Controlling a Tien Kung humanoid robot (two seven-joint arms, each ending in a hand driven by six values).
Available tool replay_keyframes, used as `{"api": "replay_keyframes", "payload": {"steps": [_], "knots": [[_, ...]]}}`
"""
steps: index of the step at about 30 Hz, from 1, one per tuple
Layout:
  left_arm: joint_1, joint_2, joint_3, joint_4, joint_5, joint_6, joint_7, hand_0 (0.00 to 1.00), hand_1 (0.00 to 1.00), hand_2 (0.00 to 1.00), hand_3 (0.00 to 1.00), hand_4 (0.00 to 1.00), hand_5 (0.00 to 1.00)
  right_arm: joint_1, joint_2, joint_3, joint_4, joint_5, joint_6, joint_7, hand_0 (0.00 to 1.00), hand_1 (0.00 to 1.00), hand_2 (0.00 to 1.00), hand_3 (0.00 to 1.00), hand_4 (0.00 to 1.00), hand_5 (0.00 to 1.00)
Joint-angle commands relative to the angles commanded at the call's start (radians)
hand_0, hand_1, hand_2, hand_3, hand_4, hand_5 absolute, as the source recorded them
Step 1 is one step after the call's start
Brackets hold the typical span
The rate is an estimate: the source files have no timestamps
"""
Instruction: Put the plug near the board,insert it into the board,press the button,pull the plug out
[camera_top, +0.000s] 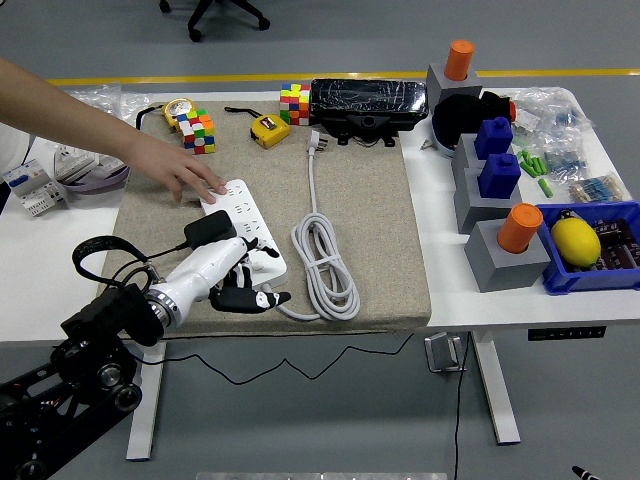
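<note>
The robot's left hand (232, 280) sits low over the near end of the white power strip (243, 232), fingers loosely curled and, as far as I can see, gripping nothing. The black plug (210, 229) sits on the strip just behind its knuckles; pulling clumsily could drag the whole strip. Farther back, a person's hand (185, 176) presses the strip's far end down.

The white table (60, 290) carried a beige mat (370, 230); right of the mat stood grey blocks (505, 255) (possibly holders) and a blue bin (590, 280).
</note>
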Motion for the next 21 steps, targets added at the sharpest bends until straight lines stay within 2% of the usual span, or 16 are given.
{"api": "replay_keyframes", "payload": {"steps": [4,21], "knots": [[0.000,0.000,0.002,0.009,-0.012,-0.027,0.030,0.069,0.069,0.138,0.875,0.897,0.528,0.002,-0.002,-0.004,0.001,0.001,0.000,0.000,0.654,0.647,0.635,0.567,0.994,0.565],[-0.011,0.002,0.013,0.067,-0.009,-0.030,0.051,0.066,0.068,0.135,0.858,0.926,0.554,-0.001,-0.006,-0.011,0.002,0.005,0.000,0.001,0.654,0.647,0.635,0.566,0.993,0.565]]}}
